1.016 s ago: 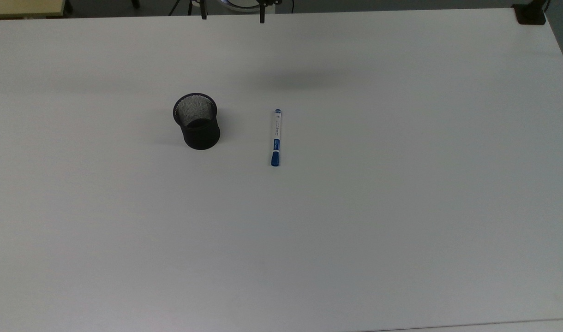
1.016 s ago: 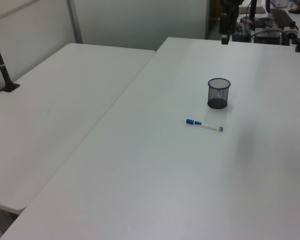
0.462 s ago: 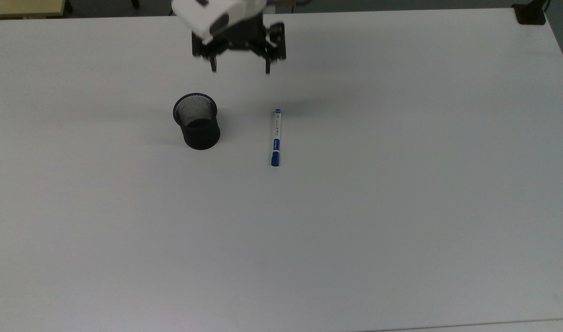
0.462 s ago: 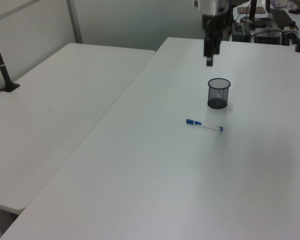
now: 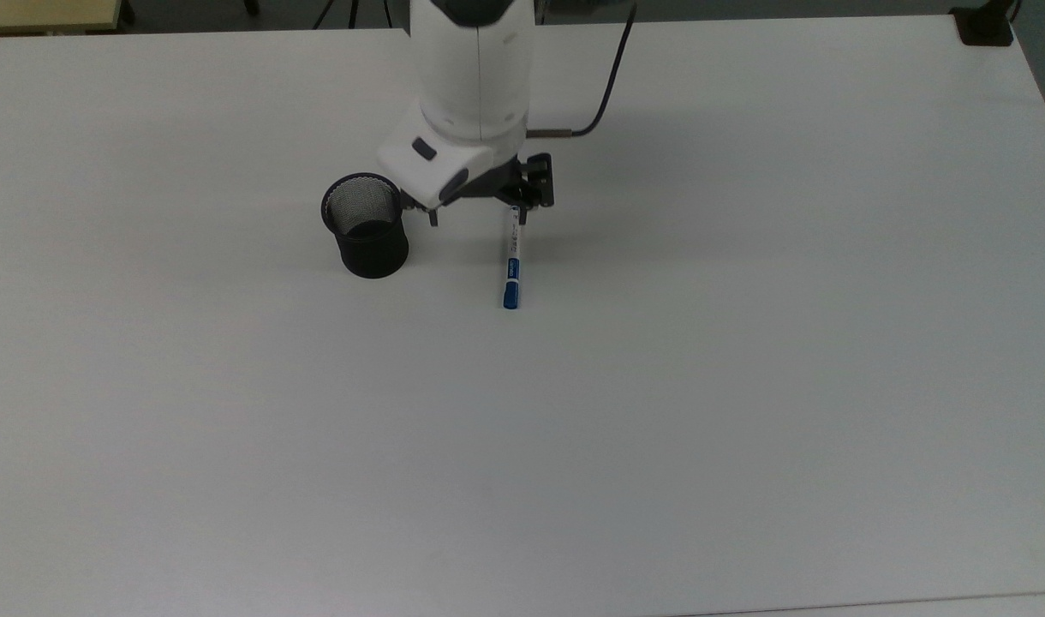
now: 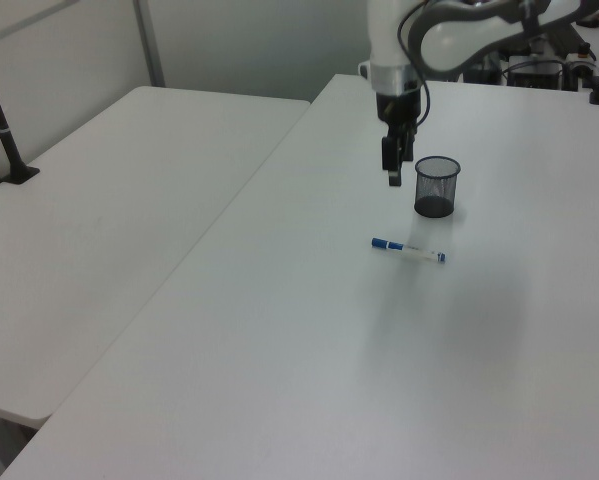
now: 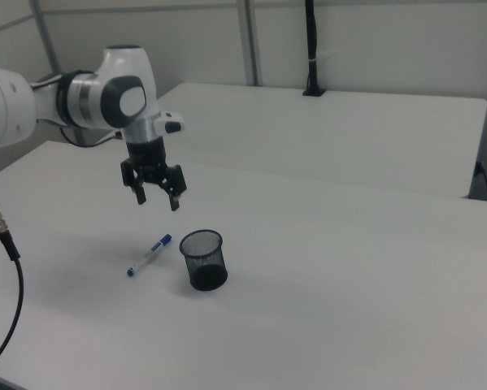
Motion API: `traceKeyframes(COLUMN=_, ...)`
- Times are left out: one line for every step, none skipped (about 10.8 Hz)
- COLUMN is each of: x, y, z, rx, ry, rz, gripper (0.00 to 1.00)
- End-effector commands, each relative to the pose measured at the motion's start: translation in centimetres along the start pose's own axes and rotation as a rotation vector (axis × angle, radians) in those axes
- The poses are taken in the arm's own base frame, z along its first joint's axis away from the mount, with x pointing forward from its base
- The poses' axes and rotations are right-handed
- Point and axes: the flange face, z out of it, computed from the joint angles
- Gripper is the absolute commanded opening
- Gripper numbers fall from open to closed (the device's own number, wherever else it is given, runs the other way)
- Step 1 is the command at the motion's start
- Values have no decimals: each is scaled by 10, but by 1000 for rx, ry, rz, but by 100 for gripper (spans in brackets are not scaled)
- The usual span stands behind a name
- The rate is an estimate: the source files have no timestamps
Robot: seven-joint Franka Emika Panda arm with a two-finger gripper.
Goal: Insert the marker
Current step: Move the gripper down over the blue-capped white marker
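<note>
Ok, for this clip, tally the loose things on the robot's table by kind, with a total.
Marker: 1
Black mesh cup: 1
Total: 2

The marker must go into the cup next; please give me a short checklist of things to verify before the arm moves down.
1. The marker lies flat on the table, free of the claw: ok.
2. Claw open: ok.
3. Claw low enough to grasp: not ok; in the right view it hangs above the marker.
4. Claw centred over the barrel: cannot tell.
5. The black mesh cup is upright with its mouth open: ok.
6. Cup stands apart from the marker: ok.
</note>
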Motion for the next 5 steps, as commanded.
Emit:
traceKeyframes(x=13, y=-15, z=50, rx=-2, ry=-19, rz=-31, gripper=92)
traceKeyframes(x=13, y=-25, z=64, rx=-1, ry=-12, rz=-7, gripper=90)
traceKeyframes(x=15, y=-33, z=77, rx=-18, ry=9, rz=39, gripper=89)
traceKeyframes(x=18, y=-38, z=85, rx=-33, ry=26, rz=81, gripper=89)
traceKeyframes(x=19, y=-46, z=99, rx=-36, ry=12, rz=97, gripper=89)
